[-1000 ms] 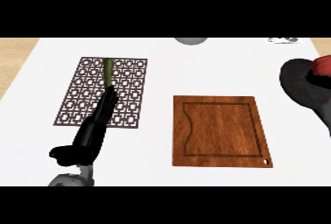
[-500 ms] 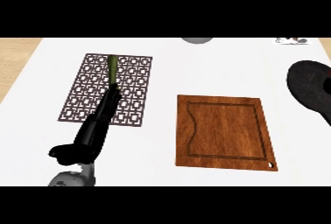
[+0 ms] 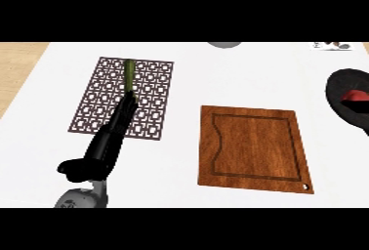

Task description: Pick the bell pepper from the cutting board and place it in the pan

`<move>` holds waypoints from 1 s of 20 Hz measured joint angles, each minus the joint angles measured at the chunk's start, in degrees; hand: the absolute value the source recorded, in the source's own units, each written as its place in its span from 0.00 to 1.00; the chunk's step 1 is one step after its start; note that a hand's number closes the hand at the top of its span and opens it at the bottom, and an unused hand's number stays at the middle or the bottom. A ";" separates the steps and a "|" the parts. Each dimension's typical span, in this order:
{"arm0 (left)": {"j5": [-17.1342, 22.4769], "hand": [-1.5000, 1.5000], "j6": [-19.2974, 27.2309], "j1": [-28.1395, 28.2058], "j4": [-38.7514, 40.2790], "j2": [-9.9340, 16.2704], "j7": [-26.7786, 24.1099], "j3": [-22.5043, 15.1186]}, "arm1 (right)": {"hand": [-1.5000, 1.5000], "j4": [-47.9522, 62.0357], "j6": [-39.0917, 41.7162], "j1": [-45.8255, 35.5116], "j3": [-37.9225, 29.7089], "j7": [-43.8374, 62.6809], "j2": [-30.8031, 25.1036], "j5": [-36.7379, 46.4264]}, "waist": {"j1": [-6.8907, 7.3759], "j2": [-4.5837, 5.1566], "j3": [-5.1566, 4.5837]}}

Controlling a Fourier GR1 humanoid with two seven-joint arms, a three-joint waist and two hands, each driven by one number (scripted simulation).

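A wooden cutting board (image 3: 256,149) lies bare at the centre of the white counter (image 3: 216,73). At the right edge, a red shape, probably the bell pepper (image 3: 355,95), sits inside the dark pan (image 3: 344,108), so the placing looks done. The robot's left hand (image 3: 115,134) lies stretched along a patterned mat (image 3: 93,97), fingers straight and holding nothing, pointing towards a thin green object (image 3: 130,75). The right hand is out of view.

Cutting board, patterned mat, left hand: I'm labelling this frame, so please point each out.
Cutting board (image 3: 256,146): head view, centre of its wooden face.
Patterned mat (image 3: 155,95): head view, lattice right of the arm.
Left hand (image 3: 81,168): head view, its black palm.
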 measured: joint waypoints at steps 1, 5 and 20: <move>0.17 0.50 -0.02 -0.07 -0.09 -0.04 0.15 0.11 | 0.00 -0.24 -0.13 0.04 -0.73 -1.40 0.26 -0.79 | -0.09 -0.02 0.01; -0.18 0.50 0.33 0.69 0.30 -0.29 -0.55 0.00 | 0.00 -1.88 -0.66 -0.27 -5.15 -7.06 0.65 -5.53 | -0.75 -0.25 0.02; -0.38 0.50 0.91 1.87 0.60 -0.13 -0.61 1.10 | 0.00 0.08 23.45 7.75 -17.33 -22.96 -4.94 -20.50 | -3.36 -1.34 -0.22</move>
